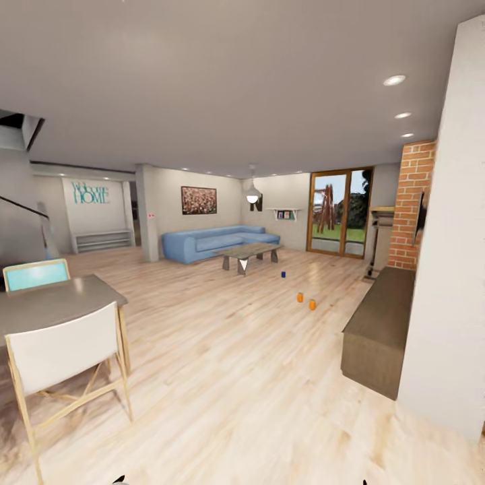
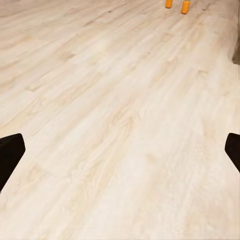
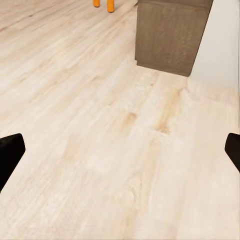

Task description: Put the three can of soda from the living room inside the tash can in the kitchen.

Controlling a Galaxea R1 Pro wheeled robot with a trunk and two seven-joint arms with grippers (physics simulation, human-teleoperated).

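I am looking across the wood-floored living room. Three cans of soda stand upright on the floor ahead: a blue can (image 1: 283,274) near the coffee table, and two orange cans (image 1: 300,297) (image 1: 312,304) closer to me. The orange pair also appears far ahead of my left gripper (image 2: 120,155), as one orange can (image 2: 169,3) beside the other (image 2: 185,6), and ahead of my right gripper (image 3: 120,155) as two orange cans (image 3: 110,5). Both grippers are open above bare floor, holding nothing. The tash can is out of view.
A dining table (image 1: 47,303) with a white chair (image 1: 64,353) and a teal chair (image 1: 35,274) stands at near left. A dark low cabinet (image 1: 380,327) and a white wall (image 1: 451,269) flank the right. Further off are the blue sofa (image 1: 209,242), coffee table (image 1: 249,252) and brick fireplace (image 1: 411,202).
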